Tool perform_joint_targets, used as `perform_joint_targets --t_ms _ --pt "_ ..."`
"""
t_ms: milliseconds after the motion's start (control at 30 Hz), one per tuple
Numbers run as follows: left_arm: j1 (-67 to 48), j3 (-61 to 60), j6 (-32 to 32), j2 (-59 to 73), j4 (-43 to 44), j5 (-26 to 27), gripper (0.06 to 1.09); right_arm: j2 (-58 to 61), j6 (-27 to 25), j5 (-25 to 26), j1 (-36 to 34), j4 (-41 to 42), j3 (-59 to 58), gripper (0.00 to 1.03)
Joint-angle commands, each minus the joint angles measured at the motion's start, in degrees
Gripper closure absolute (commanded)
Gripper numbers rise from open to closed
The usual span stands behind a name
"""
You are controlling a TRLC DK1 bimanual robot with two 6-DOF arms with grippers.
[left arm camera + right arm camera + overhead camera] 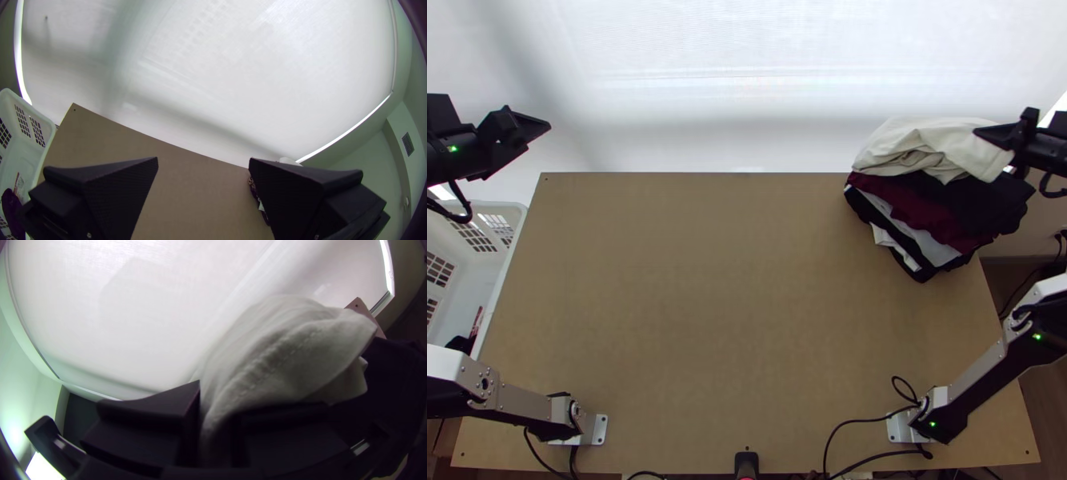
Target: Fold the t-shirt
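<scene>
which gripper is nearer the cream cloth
Right: the right gripper grips the cream cloth on the pile; the left gripper is across the table, near its far left corner.

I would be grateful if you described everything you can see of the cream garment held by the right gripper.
The cream garment looks like soft cloth, with a line of stitching. It is bunched and creased, draped on top of the stack of dark, maroon and white clothes at the far right corner of the table. The right gripper pinches one portion between its fingers; which part, I cannot tell.
</scene>
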Motion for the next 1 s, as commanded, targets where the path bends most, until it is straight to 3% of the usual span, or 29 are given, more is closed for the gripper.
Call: perform_joint_targets --t_ms 0,33,200,333,467,567,700,833,967 --pt "0.59 0.35 0.41 0.88 1.07 1.26 0.09 -4.45 -1.95 1.9 -2.2 -1.71 -0.76 0.09" --pt "0.68 0.35 0.41 0.97 1.42 1.52 0.09 -5.24 -2.92 3.04 -2.55 -2.59 -0.5 0.04" --pt "0.77 0.43 0.14 1.41 2.91 2.93 0.09 -9.02 -6.43 5.5 -5.54 -8.92 -0.5 0.04" --pt "0.86 0.43 -0.03 1.76 3.97 3.28 0.09 -10.52 -11.44 13.85 -7.74 -14.46 -0.67 0.04" --pt "1.38 0.79 -0.56 2.03 4.93 4.51 0.09 -12.45 -14.69 24.84 -10.11 -14.9 -0.23 0.04" --pt "1.65 1.05 -0.65 2.2 5.37 4.78 0.09 -15.26 -14.78 28.09 -9.58 -13.84 0.29 0.04" --pt "2.26 1.14 -0.74 2.29 5.99 5.57 0.09 -20.97 -16.36 34.86 -1.15 -9.45 -1.73 0.04" --pt "2.35 1.75 -1.26 2.64 6.16 5.74 0.09 -27.22 -18.65 47.78 13.35 4.79 -12.28 0.04" --pt "2.44 2.46 -1.79 2.9 6.43 5.74 0.09 -28.27 -19.44 55.33 24.69 12.88 -21.59 0.04"
